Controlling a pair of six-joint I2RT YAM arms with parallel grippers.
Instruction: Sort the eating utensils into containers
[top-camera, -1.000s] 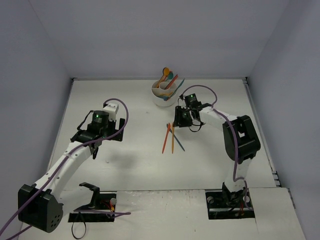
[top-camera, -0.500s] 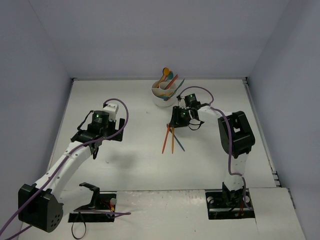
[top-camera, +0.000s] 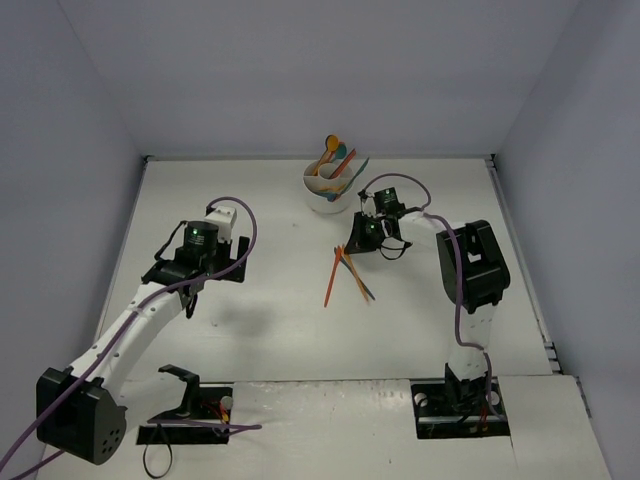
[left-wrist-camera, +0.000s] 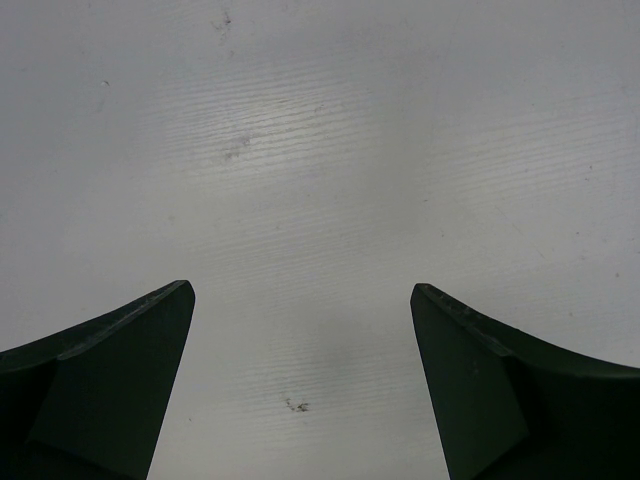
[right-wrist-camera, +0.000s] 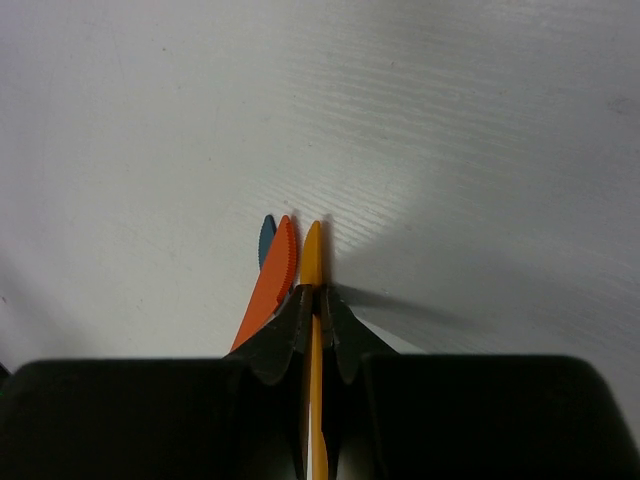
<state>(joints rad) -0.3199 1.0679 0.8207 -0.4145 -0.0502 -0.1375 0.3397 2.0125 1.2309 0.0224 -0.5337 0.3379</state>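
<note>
White worktop (top-camera: 250, 330), scuffed in places, closed in by plain pale walls (top-camera: 300, 70). The cup (top-camera: 322, 198) stands at the far edge near the middle. It holds a bunch of orange and teal utensils (top-camera: 338, 160) that lean up and to the right.

My right end effector (right-wrist-camera: 317, 300) sits low over the worktop, just on the near side of the cup. Its fingers are together, clamped on a yellow knife (right-wrist-camera: 313, 255) held edge-on, whose tip sticks out past the fingertips. A red-orange knife (right-wrist-camera: 272, 285) with a serrated edge lies close alongside; I cannot tell whether it touches my finger. A teal tip (right-wrist-camera: 265, 238) shows just beyond it. From above, these loose pieces fan out toward the near side.

My left end effector (left-wrist-camera: 300, 292) hangs over the left half of the worktop, well apart from the cup. Its fingers (left-wrist-camera: 120, 380) are spread wide.
</note>
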